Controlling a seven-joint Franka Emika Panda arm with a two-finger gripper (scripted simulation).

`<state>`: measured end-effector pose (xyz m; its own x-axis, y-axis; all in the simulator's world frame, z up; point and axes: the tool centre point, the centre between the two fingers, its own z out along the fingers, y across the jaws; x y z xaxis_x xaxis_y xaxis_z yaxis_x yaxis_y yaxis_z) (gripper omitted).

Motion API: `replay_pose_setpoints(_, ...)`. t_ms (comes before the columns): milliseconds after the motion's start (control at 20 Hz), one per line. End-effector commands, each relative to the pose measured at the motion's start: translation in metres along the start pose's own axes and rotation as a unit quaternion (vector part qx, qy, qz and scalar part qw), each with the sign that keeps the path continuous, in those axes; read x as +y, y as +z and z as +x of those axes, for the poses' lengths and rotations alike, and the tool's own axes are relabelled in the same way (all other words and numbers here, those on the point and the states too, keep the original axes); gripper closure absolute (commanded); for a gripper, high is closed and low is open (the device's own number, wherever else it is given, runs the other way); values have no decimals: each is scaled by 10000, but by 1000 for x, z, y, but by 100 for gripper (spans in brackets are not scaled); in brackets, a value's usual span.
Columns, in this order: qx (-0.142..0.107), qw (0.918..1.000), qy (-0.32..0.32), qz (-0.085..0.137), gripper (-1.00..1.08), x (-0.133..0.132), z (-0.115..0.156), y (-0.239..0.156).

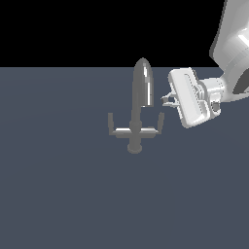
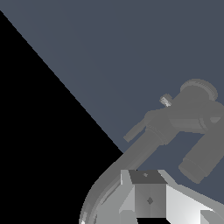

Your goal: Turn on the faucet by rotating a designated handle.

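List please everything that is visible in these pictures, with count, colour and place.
faucet: one, shiny grey, standing near the middle of the floor, arched spout up.
handle: one, grey bar with upturned tip, on the faucet's side toward the exterior view's right.
other lever: one, grey, mirrored on the exterior view's left.
floor: one, dark blue-grey, flat, under everything.
arm: one, white, entering from the upper exterior view's right.
end effector: one, white, beside the spout, just above the handle's tip, touching nothing visibly.
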<state>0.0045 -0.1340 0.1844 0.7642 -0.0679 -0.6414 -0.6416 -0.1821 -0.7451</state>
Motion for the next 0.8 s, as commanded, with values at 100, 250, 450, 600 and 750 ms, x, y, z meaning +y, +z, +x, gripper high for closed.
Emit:
replay_pose_setpoints(100, -176, 9990, 167, 386, 108, 13, 21, 8)
replay_pose_setpoints(250, -263, 9977, 256, 575, 108, 19, 31, 14)
replay_pose_setpoints(450, -344, 9960, 340, 749, 108, 25, 40, 19)
replay_pose_setpoints(600, -376, 9952, 374, 817, 108, 27, 44, 21)
replay_pose_setpoints(750, -383, 9951, 383, 829, 108, 28, 45, 22)
